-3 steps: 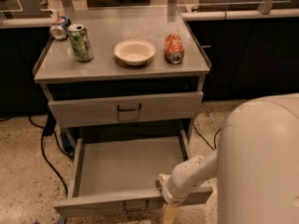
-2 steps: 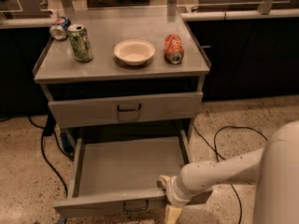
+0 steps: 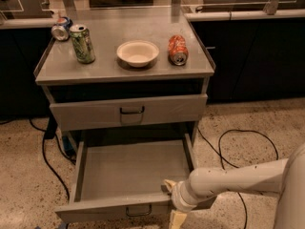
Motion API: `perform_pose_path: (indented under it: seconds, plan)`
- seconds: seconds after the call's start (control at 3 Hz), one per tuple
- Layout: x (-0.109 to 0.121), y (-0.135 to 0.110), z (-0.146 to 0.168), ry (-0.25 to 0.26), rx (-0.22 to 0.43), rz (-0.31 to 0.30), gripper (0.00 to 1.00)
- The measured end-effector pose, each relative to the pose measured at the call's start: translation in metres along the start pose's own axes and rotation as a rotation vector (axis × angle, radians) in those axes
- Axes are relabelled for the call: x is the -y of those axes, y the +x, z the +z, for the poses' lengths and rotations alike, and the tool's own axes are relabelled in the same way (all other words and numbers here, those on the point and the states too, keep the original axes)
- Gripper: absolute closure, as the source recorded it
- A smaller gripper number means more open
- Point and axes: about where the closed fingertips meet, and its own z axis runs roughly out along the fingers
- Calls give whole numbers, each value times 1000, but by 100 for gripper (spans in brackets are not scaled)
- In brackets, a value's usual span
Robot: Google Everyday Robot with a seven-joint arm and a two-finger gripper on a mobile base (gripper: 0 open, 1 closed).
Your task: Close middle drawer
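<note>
The gripper (image 3: 174,202) sits at the near right end of the middle drawer (image 3: 133,168), against the top edge of its front panel. One pale tan part shows just inside the tray and another just below the panel, but the white wrist hides the rest, so although the gripper is wide open, I cannot tell whether it holds the panel. The main risk, as I judge it, comes from that off-centre contact. A push from the right end, well to the right of the small loop handle (image 3: 139,210), could skew the long tray on its runners and jam it partway. The part reaching inside the tray could also be trapped between the panel and the upper drawer (image 3: 128,111), which lies beyond and above the gripper. A sharp shove might rock the cart (image 3: 119,73) and tip the upright green can (image 3: 82,44) at its far left. The bowl (image 3: 137,53) and the orange can (image 3: 177,50) lying on its side look steadier. A black cable (image 3: 238,142) loops on the floor to the gripper's right and could snag. The drawer itself is pulled far out towards the camera, stretching away to the gripper's left. It is a wide grey metal tray with low side walls, a bare floor and a plain front.
</note>
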Motion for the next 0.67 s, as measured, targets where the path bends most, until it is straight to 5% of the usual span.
perform_pose_path:
  seconds: [0.67]
  plan:
    - [14,2,15,19,30,-30,0]
